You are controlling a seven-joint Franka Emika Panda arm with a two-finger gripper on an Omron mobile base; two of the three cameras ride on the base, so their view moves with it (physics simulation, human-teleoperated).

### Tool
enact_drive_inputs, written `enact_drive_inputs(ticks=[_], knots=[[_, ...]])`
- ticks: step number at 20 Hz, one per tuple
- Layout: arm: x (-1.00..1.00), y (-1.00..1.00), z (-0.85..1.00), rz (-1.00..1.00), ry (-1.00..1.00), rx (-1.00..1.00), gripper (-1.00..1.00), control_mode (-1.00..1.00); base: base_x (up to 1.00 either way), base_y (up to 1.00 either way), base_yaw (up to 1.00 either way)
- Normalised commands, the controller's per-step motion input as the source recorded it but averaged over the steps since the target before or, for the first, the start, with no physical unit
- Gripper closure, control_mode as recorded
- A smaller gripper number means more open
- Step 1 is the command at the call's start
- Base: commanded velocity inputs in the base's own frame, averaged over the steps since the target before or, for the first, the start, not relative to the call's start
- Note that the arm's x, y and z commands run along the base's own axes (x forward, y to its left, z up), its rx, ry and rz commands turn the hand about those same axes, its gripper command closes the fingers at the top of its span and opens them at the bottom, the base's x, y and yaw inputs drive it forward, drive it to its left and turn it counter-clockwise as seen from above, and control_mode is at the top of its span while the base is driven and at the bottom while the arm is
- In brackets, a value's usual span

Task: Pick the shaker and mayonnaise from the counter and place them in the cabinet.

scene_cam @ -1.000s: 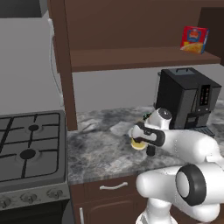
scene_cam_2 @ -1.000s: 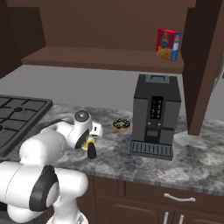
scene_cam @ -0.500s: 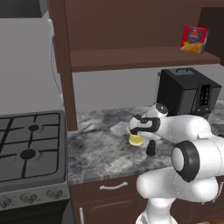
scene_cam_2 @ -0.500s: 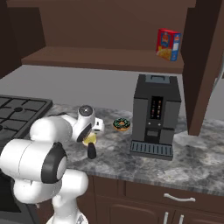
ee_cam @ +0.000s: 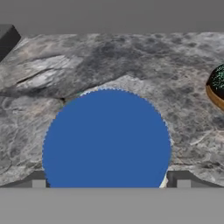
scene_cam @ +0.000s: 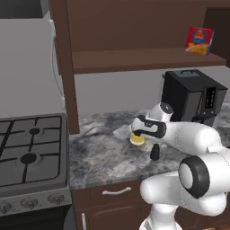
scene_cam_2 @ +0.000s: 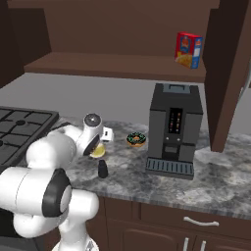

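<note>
— Hand view first: what sat under the gripper [ee_cam: 109,179]?

— The mayonnaise [ee_cam: 106,139], seen from above. Its blue lid took up the centre and lower middle of the frame, with one dark fingertip [ee_cam: 37,179] at its lower left and the other at its lower right. The jaws stood wide, one on each side of the lid, and held the jar.

— And around it?

— Mottled grey worktop [ee_cam: 131,57], plus the edge of a chocolate sprinkled donut [ee_cam: 216,85] at the right border.

— Where was the jar in the left base view?

— Centre right of the frame, a pale yellow patch [scene_cam: 137,139] just below the hand, held up off the worktop [scene_cam: 103,148]. The shaker [scene_cam: 155,152] stood upright just beside it, toward the lower right, apart from the jar.

— Right base view?

— The shaker [scene_cam_2: 102,169] stood left of centre, just below the mayonnaise [scene_cam_2: 98,151], with the donut [scene_cam_2: 136,139] near them to the right and a black coffee machine [scene_cam_2: 174,130] further right. The cabinet [scene_cam_2: 117,63] filled the upper frame, a red-and-yellow box [scene_cam_2: 189,49] on its shelf at upper right.

— The stove?

— Lower left of the left base view, a black gas stove [scene_cam: 29,155] touching the worktop's edge.
</note>
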Motion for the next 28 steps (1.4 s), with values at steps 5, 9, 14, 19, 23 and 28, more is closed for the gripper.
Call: enact_drive_inputs(ticks=[5,9,14,19,23,28], knots=[[-0.23,0.2,0.86,0.0,-0.19,0.0,1.0,-1.0,0.0,0.0,0.0],[-0.21,0.05,0.72,0.0,-0.1,-0.01,1.0,-1.0,0.0,0.0,0.0],[-0.19,0.01,0.79,-0.01,-0.05,-0.01,1.0,-1.0,0.0,0.0,0.0],[-0.04,0.02,0.55,-0.03,0.0,0.0,1.0,-1.0,0.0,0.0,0.0],[-0.23,0.04,0.6,-0.01,0.0,0.0,1.0,-1.0,0.0,0.0,0.0],[-0.24,0.05,0.57,0.0,0.0,0.0,1.0,-1.0,0.0,0.0,0.0]])
